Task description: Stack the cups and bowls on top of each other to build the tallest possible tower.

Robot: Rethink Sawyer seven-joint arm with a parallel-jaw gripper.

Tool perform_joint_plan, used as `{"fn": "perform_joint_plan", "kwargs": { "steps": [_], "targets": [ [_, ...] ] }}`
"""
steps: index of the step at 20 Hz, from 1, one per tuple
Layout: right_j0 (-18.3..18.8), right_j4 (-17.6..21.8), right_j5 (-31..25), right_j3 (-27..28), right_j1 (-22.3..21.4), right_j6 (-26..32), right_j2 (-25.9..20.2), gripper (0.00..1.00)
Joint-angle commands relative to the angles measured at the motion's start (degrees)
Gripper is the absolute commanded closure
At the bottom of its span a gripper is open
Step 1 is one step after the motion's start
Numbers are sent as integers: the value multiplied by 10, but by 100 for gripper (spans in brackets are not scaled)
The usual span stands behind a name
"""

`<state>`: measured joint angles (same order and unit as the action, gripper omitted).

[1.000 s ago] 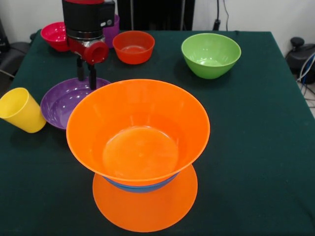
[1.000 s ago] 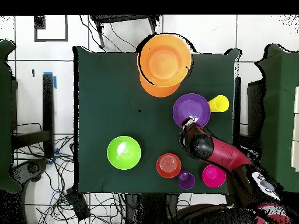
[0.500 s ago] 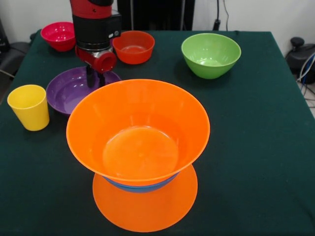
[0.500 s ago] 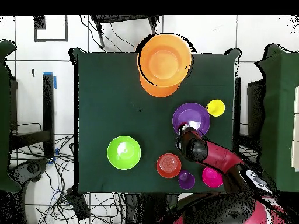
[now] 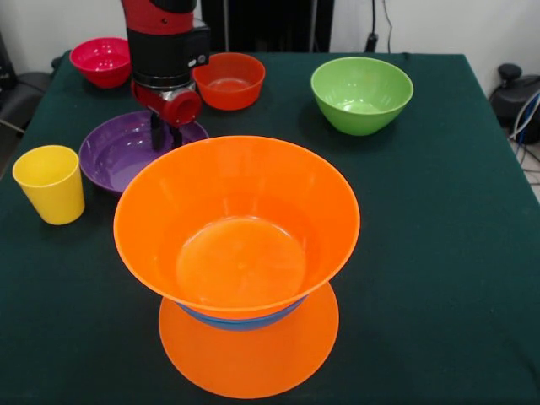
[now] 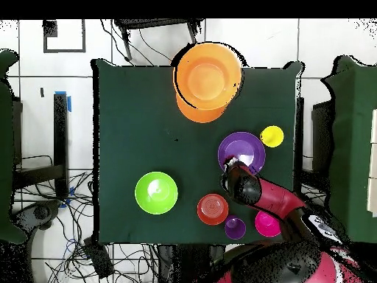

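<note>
Gripper: the gripper (image 5: 164, 135) is hanging over the far rim of the purple bowl (image 5: 118, 156), its two dark fingers (image 5: 156, 133) pointing straight down and standing wide open. Whether they are straddling the rim or just sitting beside it, I cannot tell; the tower's top bowl is hiding the tips.

Purple bowl: it is lying upright on the table (image 5: 439, 211), directly under the gripper, with most of its basin spreading away from the fingers toward the yellow cup (image 5: 51, 184). In the overhead view the gripper (image 6: 233, 163) is sitting over the bowl's (image 6: 247, 147) edge nearest the robot.

Tower: a large orange bowl (image 5: 238, 224) is resting mouth up on a blue bowl (image 5: 240, 321), which is sitting on a flat orange plate (image 5: 249, 354). It is standing just beside the purple bowl, toward the camera in the front view.

Key relation: the tower is lying across the purple bowl's width from the fingers, so any carry is going to pass over the basin and needs to clear the tall orange rim.

Others: the yellow cup is standing upright just beside the purple bowl; the pink bowl (image 5: 99, 61), red bowl (image 5: 229, 80) and green bowl (image 5: 361, 94) are waiting well apart at the far side. A purple cup (image 6: 235, 227) is showing only overhead.
</note>
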<state>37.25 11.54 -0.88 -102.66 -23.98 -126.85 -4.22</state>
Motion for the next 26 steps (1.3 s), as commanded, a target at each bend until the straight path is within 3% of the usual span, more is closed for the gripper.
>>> {"fn": "perform_joint_plan", "kwargs": {
  "steps": [1,10,15,19,26],
  "targets": [
    [-6,26,-17,-9,-15,-19,-46,0],
    [-1,13,-78,-60,-103,-11,-53,0],
    [10,10,-110,-68,-128,3,-64,0],
    [26,24,-91,-73,-112,5,-69,0],
    [66,57,-50,-41,-41,24,-77,0]
  ]
}}
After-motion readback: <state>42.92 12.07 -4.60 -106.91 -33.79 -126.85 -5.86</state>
